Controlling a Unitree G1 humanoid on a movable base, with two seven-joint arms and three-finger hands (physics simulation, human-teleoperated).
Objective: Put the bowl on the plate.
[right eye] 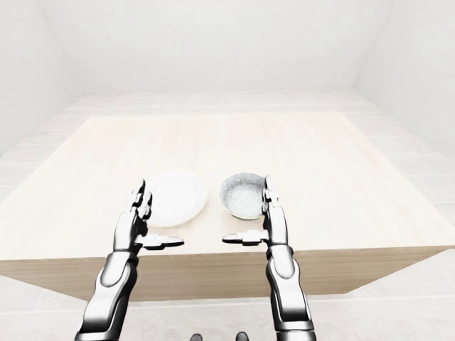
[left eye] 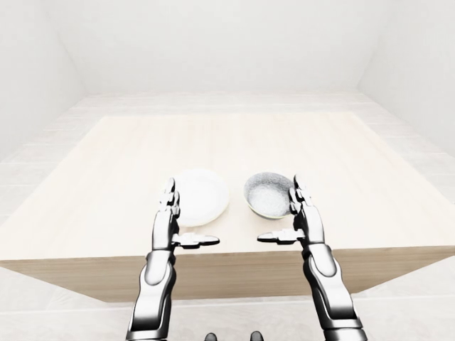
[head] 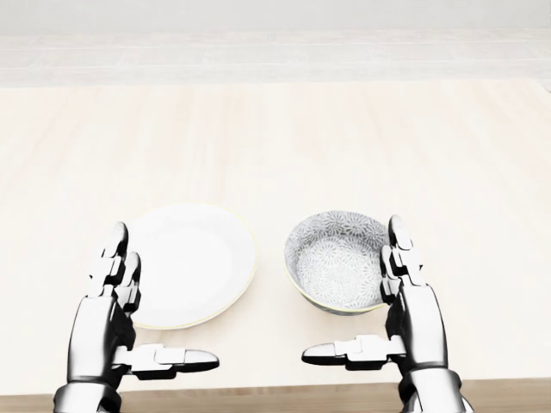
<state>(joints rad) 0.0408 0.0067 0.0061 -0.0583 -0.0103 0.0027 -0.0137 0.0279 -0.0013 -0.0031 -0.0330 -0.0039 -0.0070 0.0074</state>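
Finding the bowl (head: 336, 258) just left of the open right robot hand (head: 406, 311); open left robot hand (head: 110, 320) beside plate (head: 196, 258).

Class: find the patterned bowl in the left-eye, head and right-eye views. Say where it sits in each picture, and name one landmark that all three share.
Left-eye view: the bowl sits just right of centre, slightly below the middle.
Head view: the bowl sits right of centre, in the lower half.
Right-eye view: the bowl sits near centre, slightly below the middle.
Shared landmark: the white plate lies just left of it in every view.
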